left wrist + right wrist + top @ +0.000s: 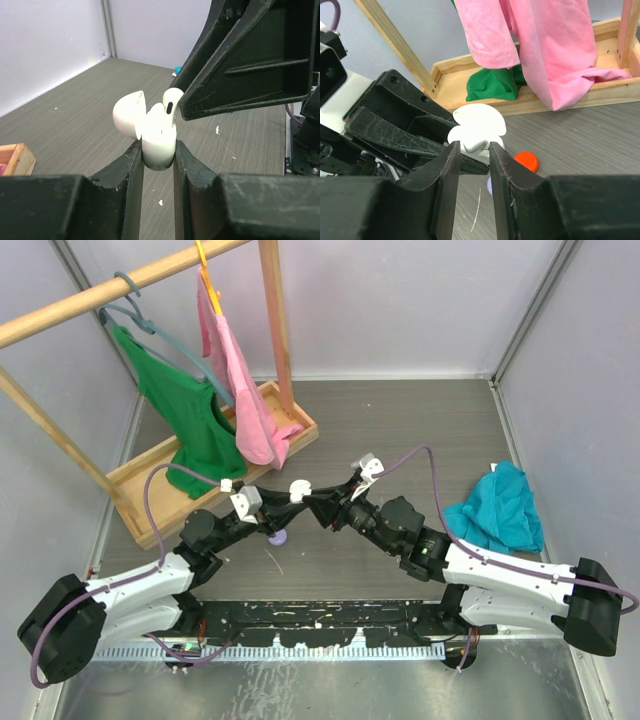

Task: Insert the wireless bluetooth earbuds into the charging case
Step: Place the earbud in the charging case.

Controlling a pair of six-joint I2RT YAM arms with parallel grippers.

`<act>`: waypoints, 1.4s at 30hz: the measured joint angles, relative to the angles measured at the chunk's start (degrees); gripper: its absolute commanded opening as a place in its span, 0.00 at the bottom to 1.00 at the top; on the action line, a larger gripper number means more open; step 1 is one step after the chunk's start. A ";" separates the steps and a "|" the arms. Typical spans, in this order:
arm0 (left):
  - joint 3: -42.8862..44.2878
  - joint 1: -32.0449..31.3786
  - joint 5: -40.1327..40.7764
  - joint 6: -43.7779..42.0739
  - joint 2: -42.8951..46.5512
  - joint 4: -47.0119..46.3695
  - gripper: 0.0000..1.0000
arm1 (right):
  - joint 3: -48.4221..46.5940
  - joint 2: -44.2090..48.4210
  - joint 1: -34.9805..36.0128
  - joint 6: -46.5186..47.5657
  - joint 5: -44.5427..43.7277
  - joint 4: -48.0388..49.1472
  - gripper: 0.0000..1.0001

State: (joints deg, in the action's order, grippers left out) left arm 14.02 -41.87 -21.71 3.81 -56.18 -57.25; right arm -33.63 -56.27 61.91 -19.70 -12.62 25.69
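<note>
Left gripper (pixel 158 152): clamped on open charging case (pixel 159 137)
Earbud (pixel 172 97): half seated in case, at right gripper (pixel 471 149) tips
Right gripper: narrowly parted, grip unclear
Care: push straight down, then release

One white case (pixel 157 147); one white earbud (pixel 172 100); one red disc (pixel 526 161)

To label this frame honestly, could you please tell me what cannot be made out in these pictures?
- Top view: the white earbud cannot be picked out; the right gripper covers it.
- Left wrist view: the charging case wall hides the earbud's stem.
- Right wrist view: a lilac item sits mostly behind a finger; not a bud, but case or not, unclear.
</note>
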 measured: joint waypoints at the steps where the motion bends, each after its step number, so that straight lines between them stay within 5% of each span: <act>1: 0.00 0.00 0.33 -0.02 -0.09 -0.04 0.00 | -0.09 -0.04 -0.02 0.00 -0.04 -0.57 0.38; 13: -0.02 -0.07 0.48 -0.42 -0.70 -0.24 0.00 | -3.58 2.21 -0.17 4.26 2.10 -10.97 0.61; 31: -0.02 -0.09 -3.93 0.31 -0.17 1.92 0.00 | -12.79 -0.35 -6.23 6.95 16.79 -27.39 0.61; 42: -0.02 -0.07 -4.50 1.14 0.00 1.90 0.00 | -13.20 -1.11 -7.30 5.77 21.57 -29.29 0.58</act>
State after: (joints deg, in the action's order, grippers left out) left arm 14.00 -41.93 -26.22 4.95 -56.18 -55.35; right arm -46.83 -57.39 54.61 -13.93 8.95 -3.60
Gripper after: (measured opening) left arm 0.255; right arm 0.583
